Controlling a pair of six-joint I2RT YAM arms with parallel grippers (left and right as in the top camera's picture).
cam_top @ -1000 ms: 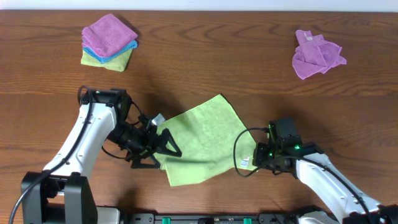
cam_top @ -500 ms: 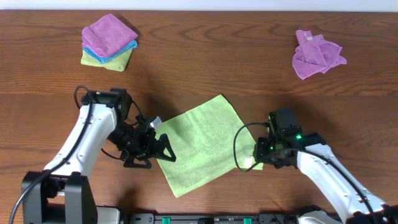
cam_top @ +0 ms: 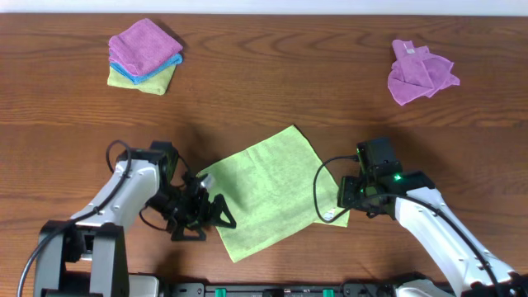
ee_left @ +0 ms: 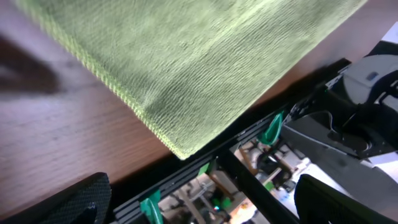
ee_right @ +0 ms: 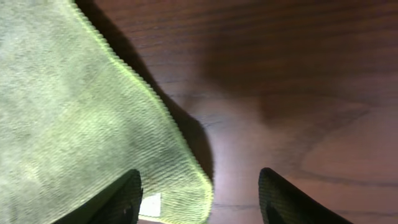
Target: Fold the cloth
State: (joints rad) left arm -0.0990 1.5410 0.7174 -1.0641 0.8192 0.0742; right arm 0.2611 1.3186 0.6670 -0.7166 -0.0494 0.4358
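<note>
The lime-green cloth [cam_top: 268, 191] lies mostly flat, its right corner folded under, on the wooden table [cam_top: 330, 91], turned like a diamond, mid-table near the front edge. The left gripper [cam_top: 218, 211] sits at its left edge with fingers spread wide. The right gripper [ee_right: 199, 176] straddles the tagged right corner, also wide apart. Can't really tell if it's touching.

cloth [cam_top: 268, 191] on table [cam_top: 264, 91] between left arm [cam_top: 124, 190] and right arm [cam_top: 437, 227]

- Cloth [cam_top: 268, 194]: lime green, fine ribbed weave; tag [ee_right: 151, 204] white.
- Table [cam_top: 330, 82]: dark brown, wood grain.
- Stack [cam_top: 144, 56]: purple over blue over yellow-green.
- Far cloth [cam_top: 421, 73]: purple.
- My fingers [ee_right: 118, 202]: black.
</note>
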